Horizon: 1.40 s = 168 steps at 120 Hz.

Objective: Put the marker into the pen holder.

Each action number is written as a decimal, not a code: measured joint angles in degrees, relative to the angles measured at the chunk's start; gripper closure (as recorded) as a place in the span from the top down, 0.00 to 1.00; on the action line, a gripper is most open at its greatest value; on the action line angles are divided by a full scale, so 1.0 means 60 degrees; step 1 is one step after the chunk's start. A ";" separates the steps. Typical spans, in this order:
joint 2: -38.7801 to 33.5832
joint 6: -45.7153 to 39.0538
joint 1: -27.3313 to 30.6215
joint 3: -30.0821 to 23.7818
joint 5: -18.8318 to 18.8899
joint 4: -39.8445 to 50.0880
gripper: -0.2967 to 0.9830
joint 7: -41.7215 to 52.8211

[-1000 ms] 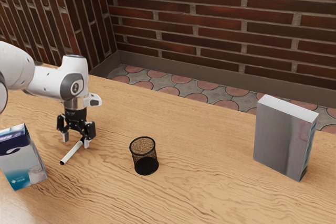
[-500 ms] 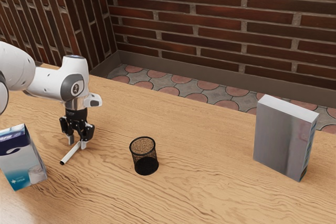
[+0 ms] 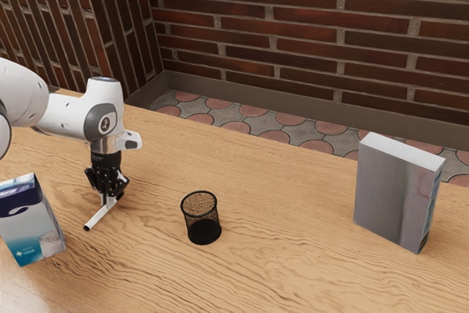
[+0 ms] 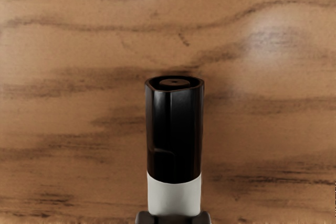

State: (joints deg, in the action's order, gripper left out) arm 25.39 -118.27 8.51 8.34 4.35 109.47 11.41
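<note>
In the exterior view my gripper is low over the table, its fingers shut on the white marker near the black cap. The marker lies slanted at table level, its far end pointing toward the exterior view's lower left. In the wrist view the marker shows its black cap and part of the white barrel, with the gripper pinching the barrel from both sides. The black mesh pen holder stands upright, apart from my gripper, toward the exterior view's right.
A blue-and-white box stands close to the marker at the exterior view's left. A tall grey box stands on the wooden table at the exterior view's right. Beyond the table is a brick wall.
My gripper's fingers have come together on the marker; they were spread around it a second ago. The marker, the pen holder and both boxes look unmoved.
</note>
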 joint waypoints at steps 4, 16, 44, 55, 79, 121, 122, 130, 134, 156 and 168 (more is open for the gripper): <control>-0.0054 -0.0003 0.0001 0.0000 0.0012 0.0005 0.17 -0.0002; -0.0317 -0.0031 -0.0008 -0.0003 0.0093 0.0010 0.16 -0.0016; -0.1493 -0.0208 -0.0048 -0.0241 0.0384 0.0115 0.15 -0.0053; -0.2348 -0.0488 -0.0046 -0.0566 0.0504 0.0609 0.15 -0.0067; -0.4165 -0.1483 -0.0041 -0.1598 0.0536 0.1702 0.15 -0.0118; -0.5075 -0.4275 -0.0173 -0.3486 0.0386 0.3501 0.15 -0.0990; -0.5069 -0.4361 -0.0185 -0.3508 0.0384 0.3534 0.15 -0.1024; -0.5010 -0.5010 -0.0207 -0.3629 0.0374 0.3679 0.15 -0.1282; -0.4934 -0.5336 -0.0195 -0.3658 0.0368 0.3711 0.15 -0.1398; -0.4387 -0.6971 -0.0004 -0.3805 0.0309 0.3737 0.15 -0.1866; -0.4396 -0.7480 0.0304 -0.4094 0.0250 0.3759 0.15 -0.2057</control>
State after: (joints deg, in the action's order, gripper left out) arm -0.99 -163.16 10.33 -16.22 5.85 132.02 -0.93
